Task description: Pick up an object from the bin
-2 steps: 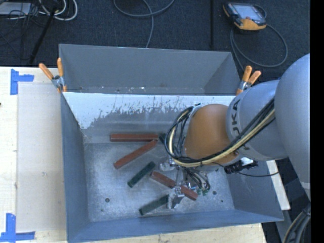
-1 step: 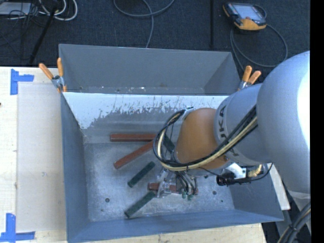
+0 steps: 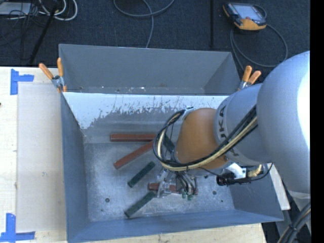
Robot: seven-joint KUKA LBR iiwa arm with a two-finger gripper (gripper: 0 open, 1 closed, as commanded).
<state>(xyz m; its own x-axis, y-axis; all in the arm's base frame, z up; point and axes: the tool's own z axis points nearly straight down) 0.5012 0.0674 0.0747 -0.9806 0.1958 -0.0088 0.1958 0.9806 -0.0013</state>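
Tool point(image 3: 172, 188) hangs low over a short brown bar point(image 3: 154, 187) in the bin point(image 3: 101, 186); open or closed, unclear.

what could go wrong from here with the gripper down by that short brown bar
1. The gripper seems to sit over about the middle of the short brown bar, but a lift might still tip it or let it slip out.
2. A dark green bar lies close beside it and another green bar just in front; either could get nudged or dragged along.
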